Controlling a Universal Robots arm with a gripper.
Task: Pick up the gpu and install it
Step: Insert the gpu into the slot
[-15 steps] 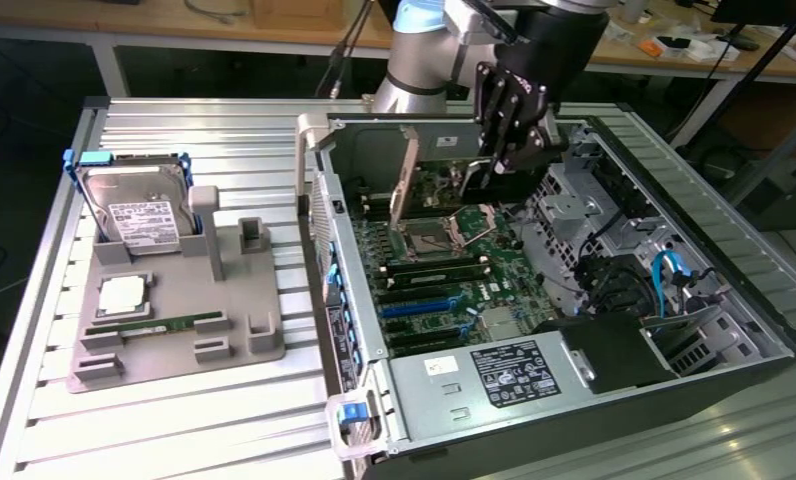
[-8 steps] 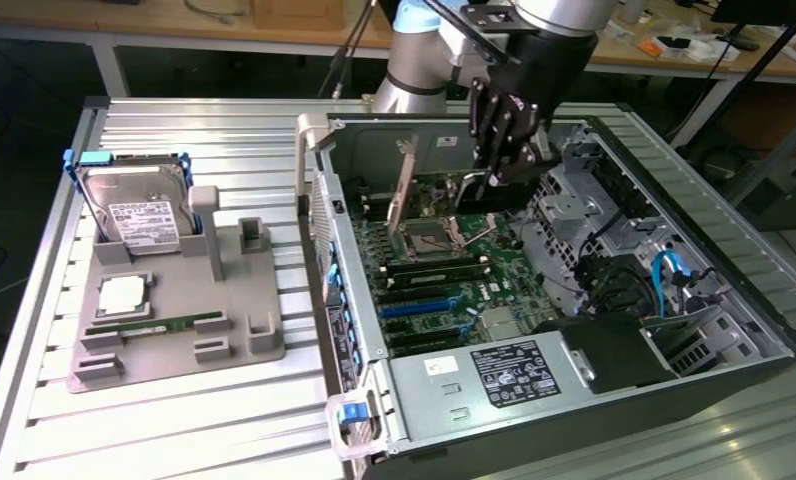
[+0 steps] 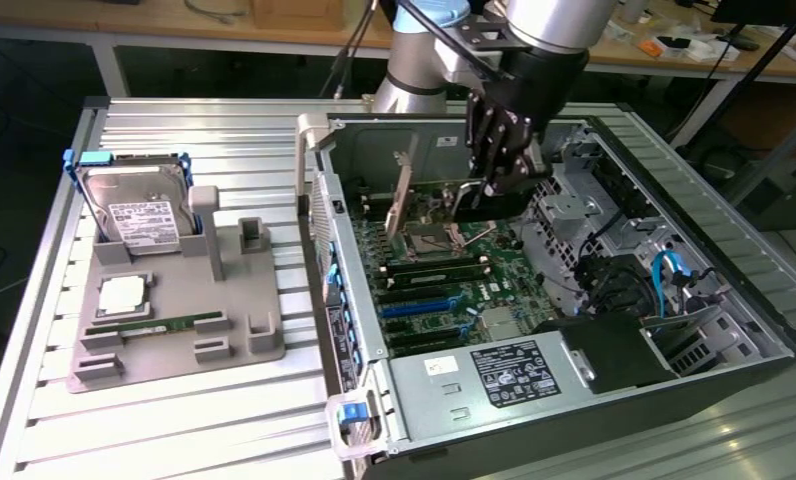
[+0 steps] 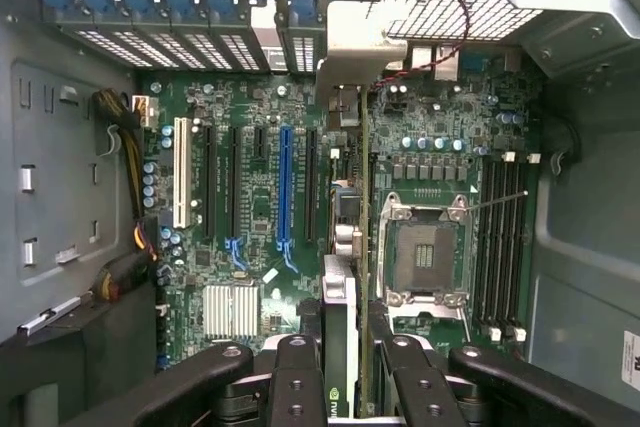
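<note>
Holding gpu (image 3: 436,190) on edge in clamped gripper (image 3: 496,185), above board (image 3: 438,270) at case's (image 3: 385,150) far end. Looks light, stiff, fragile; best pinched on bare card edges.

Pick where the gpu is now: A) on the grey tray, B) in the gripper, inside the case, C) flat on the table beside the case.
B: the gripper clamps the gpu edge-on over the motherboard, inside the case.
</note>
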